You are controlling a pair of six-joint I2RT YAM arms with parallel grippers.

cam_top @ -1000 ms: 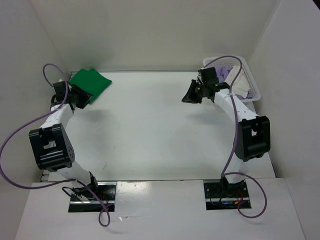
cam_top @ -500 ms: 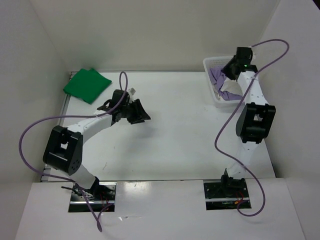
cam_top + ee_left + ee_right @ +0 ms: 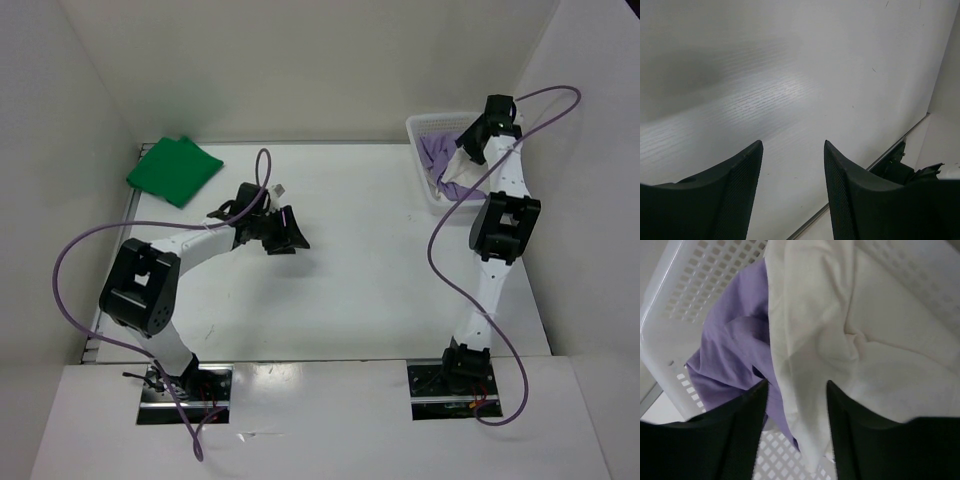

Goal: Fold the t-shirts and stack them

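White walls close in a white counter (image 3: 350,280). In the upper left of the top view the green shirt (image 3: 173,170) lies on it as a flat folded packet, turned cornerwise to the counter's edges, with no clear long axis.

That one looks done; two are left. The lavender shirt (image 3: 730,355) and the cream shirt (image 3: 840,340) are both crumpled in the basket (image 3: 415,125) at the upper right, unfolded. The lavender one lies inside the basket's near wall. In the right wrist view the cream one's main fold runs from top to bottom of the frame.

The right gripper (image 3: 797,390) hangs over that fold, jaws apart and pinching nothing I can see. The left gripper (image 3: 792,145) is spread wide over bare counter left of centre, holding nothing.
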